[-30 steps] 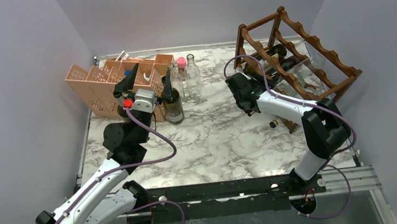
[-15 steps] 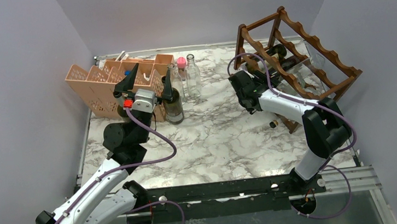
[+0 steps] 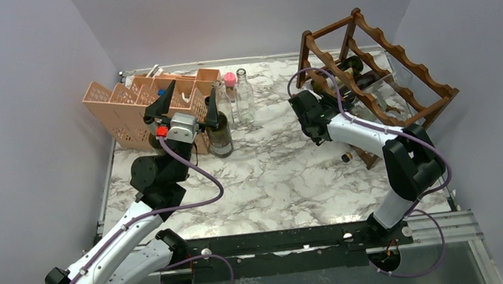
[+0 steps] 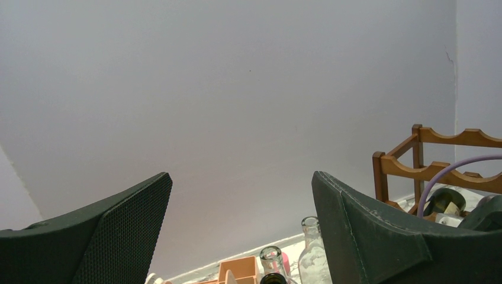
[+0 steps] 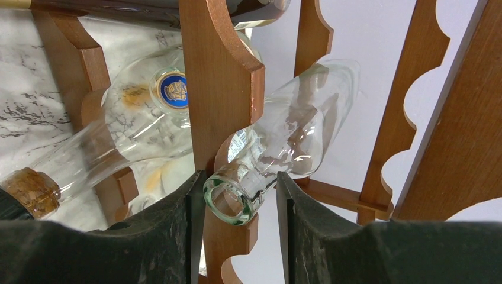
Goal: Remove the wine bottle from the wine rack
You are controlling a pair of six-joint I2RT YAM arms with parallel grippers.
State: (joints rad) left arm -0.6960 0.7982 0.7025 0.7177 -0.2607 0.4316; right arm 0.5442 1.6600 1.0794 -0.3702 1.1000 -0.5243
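The neck of the wine bottle (image 5: 284, 133) sat inside the open right gripper (image 5: 240, 177). Its body pointed away into the wine rack (image 5: 219, 71). The left gripper (image 4: 241, 174) was open too, far off.

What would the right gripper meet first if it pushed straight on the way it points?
Most likely the clear bottle lying in the wine rack: its neck sits between the fingers.

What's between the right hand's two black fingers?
The open mouth and neck of a clear glass bottle lying in the wine rack, seen in the right wrist view.
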